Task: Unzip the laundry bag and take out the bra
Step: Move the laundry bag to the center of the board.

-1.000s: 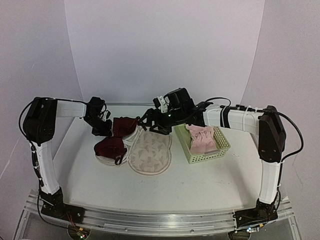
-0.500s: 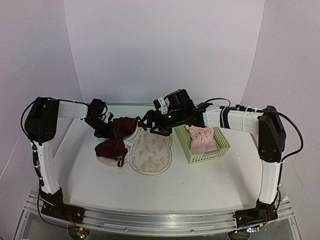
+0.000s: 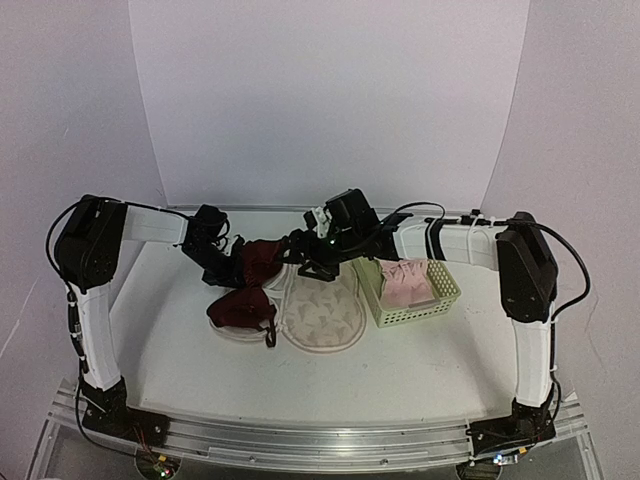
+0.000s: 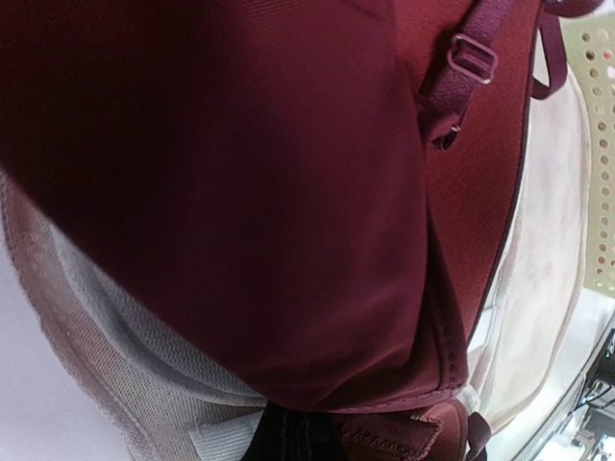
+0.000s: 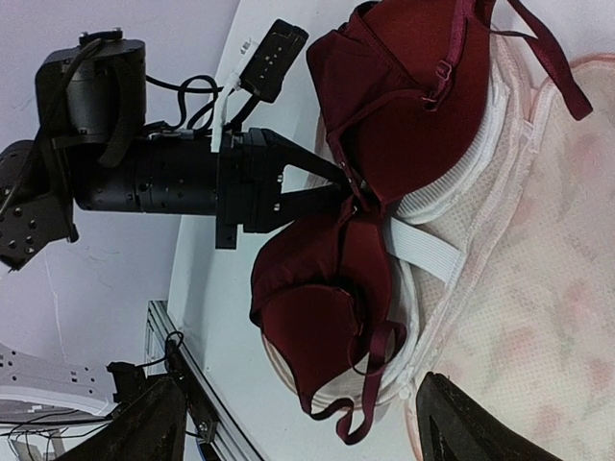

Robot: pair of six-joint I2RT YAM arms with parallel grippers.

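Note:
The laundry bag (image 3: 322, 316) lies open on the table, its patterned half to the right and its pale inside (image 5: 509, 240) showing. The dark maroon bra (image 3: 243, 306) rests on the bag's left half, one cup near and the other (image 3: 263, 260) raised behind it. My left gripper (image 3: 228, 268) is shut on the bra's centre bridge (image 5: 348, 197); in the left wrist view the bra (image 4: 240, 173) fills the frame over the bag's pale lining (image 4: 77, 317). My right gripper (image 5: 307, 427) hovers open above the bag's far end (image 3: 312, 262), holding nothing.
A pale green mesh basket (image 3: 446, 290) holding pink cloth (image 3: 405, 282) stands right of the bag, close to my right arm. A metal rail (image 3: 300, 440) runs along the table's near edge.
My left gripper has moved right with the bra's centre in it, and the bra and bag have shifted right toward the basket. The right gripper has come down slightly, still open.

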